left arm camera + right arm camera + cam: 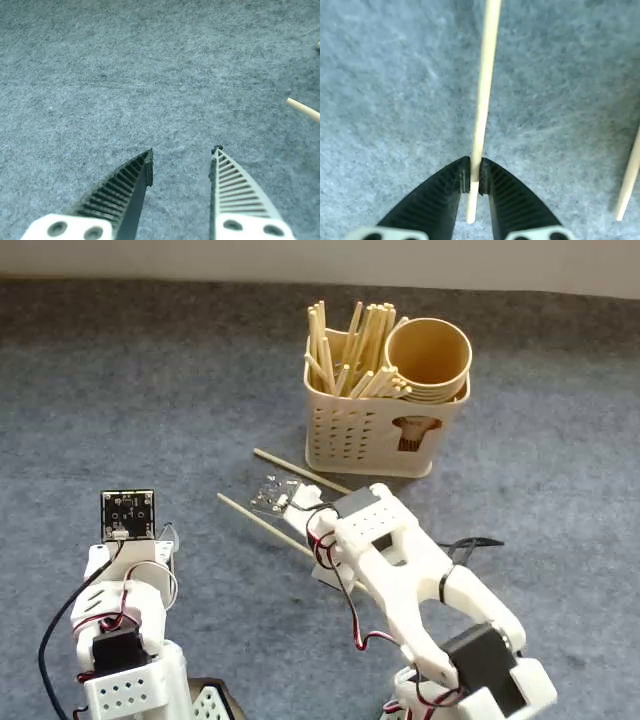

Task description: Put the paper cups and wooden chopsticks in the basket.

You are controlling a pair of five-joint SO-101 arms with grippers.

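Note:
A cream slotted basket (365,440) stands at the back, holding a bundle of wooden chopsticks (348,348) and stacked tan paper cups (428,358). Two loose chopsticks lie on the grey carpet in front of it. My right gripper (475,176) is shut on the nearer chopstick (485,90) (255,518), close to one end, down at carpet level. The second loose chopstick (629,175) (295,470) lies beside it, closer to the basket. My left gripper (183,151) stands open over bare carpet with nothing between its fingers; a chopstick tip (302,109) lies off to its side.
The left arm (125,570) sits at the front left, well away from the basket. The right arm (420,580) stretches from the front right toward the middle. Grey carpet covers the whole surface, with open room at the left and back left.

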